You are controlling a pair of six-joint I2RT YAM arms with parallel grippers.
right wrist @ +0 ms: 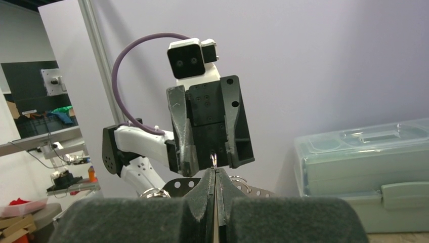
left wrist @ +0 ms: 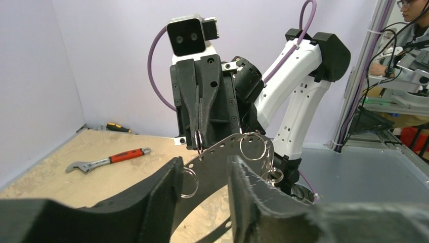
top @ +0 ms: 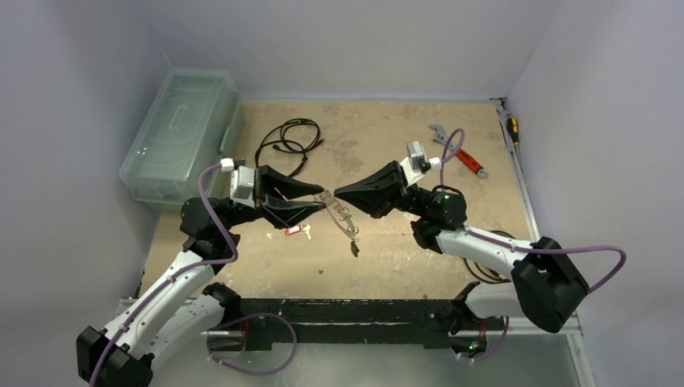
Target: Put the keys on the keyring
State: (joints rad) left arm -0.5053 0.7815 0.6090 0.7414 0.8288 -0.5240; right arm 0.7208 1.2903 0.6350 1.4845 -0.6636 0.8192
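The keyring [top: 342,214] is a grey perforated metal band with small split rings strung along it, held up between the two grippers; it also shows in the left wrist view [left wrist: 222,157]. My right gripper [top: 337,192] is shut on one small split ring [right wrist: 214,160] of it. My left gripper [top: 316,203] is open, and the band is just beyond its fingertips [left wrist: 167,187]. A key with a red tag [top: 297,230] lies on the table under the left gripper. A small dark-headed key [top: 355,250] sits at the band's low end.
A red-handled wrench [top: 460,151] lies at the back right, with a screwdriver [top: 512,125] by the right wall. A coiled black cable [top: 289,141] lies at the back middle. A clear plastic box [top: 181,133] stands at the back left.
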